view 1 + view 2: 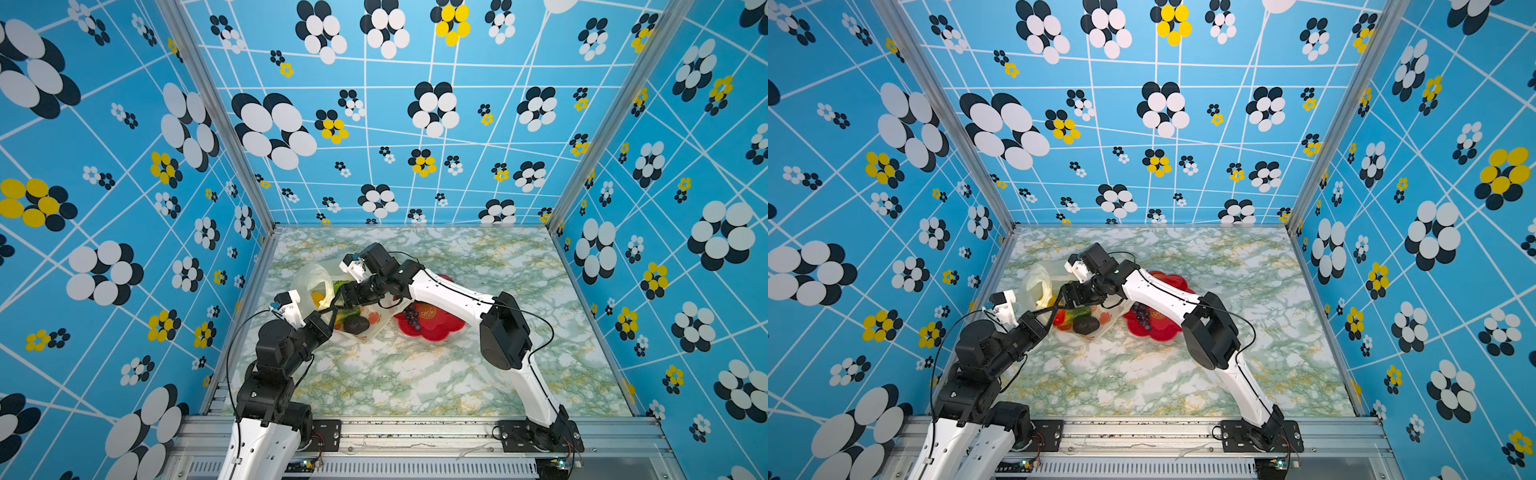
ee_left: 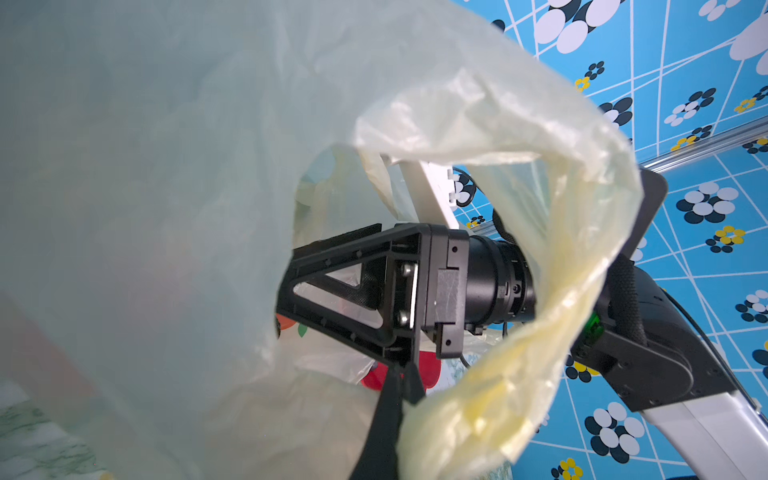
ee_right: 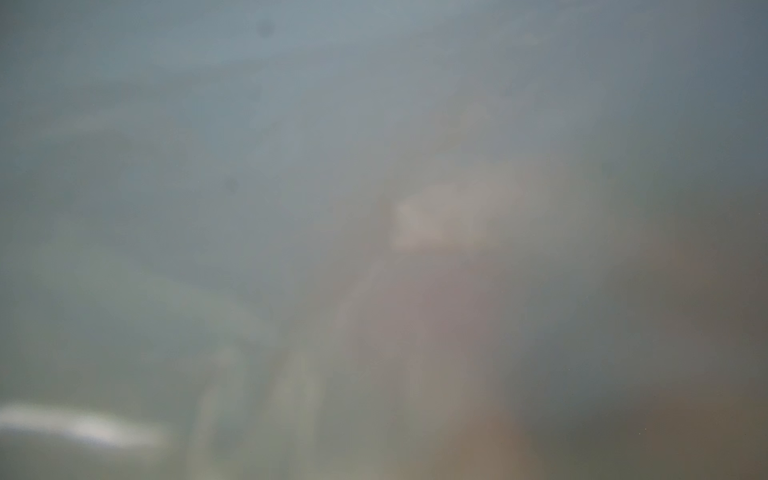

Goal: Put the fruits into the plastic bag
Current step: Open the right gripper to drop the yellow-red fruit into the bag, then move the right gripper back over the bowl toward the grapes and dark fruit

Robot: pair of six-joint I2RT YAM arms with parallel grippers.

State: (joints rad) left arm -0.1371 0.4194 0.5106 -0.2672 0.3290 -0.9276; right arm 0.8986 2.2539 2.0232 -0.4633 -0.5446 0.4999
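The plastic bag [image 1: 313, 276] [image 1: 1038, 282] lies close to the left edge of the table [image 1: 415, 374], about midway between its near and far edges. Its mouth is raised and faces the middle of the table. Most of the fruits already show through the film in both top views: a dark avocado [image 1: 356, 325] [image 1: 1086, 325], a green cucumber [image 1: 349, 313], red-orange pieces [image 1: 374, 318] and a yellow piece [image 1: 318, 297] higher up in the lifted part.

The left gripper [image 1: 332, 309] [image 2: 395, 407] is clamped on the bag's rim and holds the opening up, which the left wrist view shows from close by. The right gripper [image 1: 343, 292] [image 1: 1065, 291] reaches in through that opening. Its fingertips are hidden by the film, and the right wrist view is only a blur. Its jaws stand apart, but I cannot tell whether they hold anything. A small green piece [image 1: 340, 285] shows right at its fingers, held or dropped I cannot say.

Just beside the bag, toward the middle of the table, is the red dish [image 1: 436, 332] [image 1: 1158, 332]. The grape bunch [image 1: 411, 314] [image 1: 1142, 313] lies on it, outside the bag, and is the only fruit I can see there.

I judge the task nearly done: the grapes remain, and perhaps the piece at the right gripper
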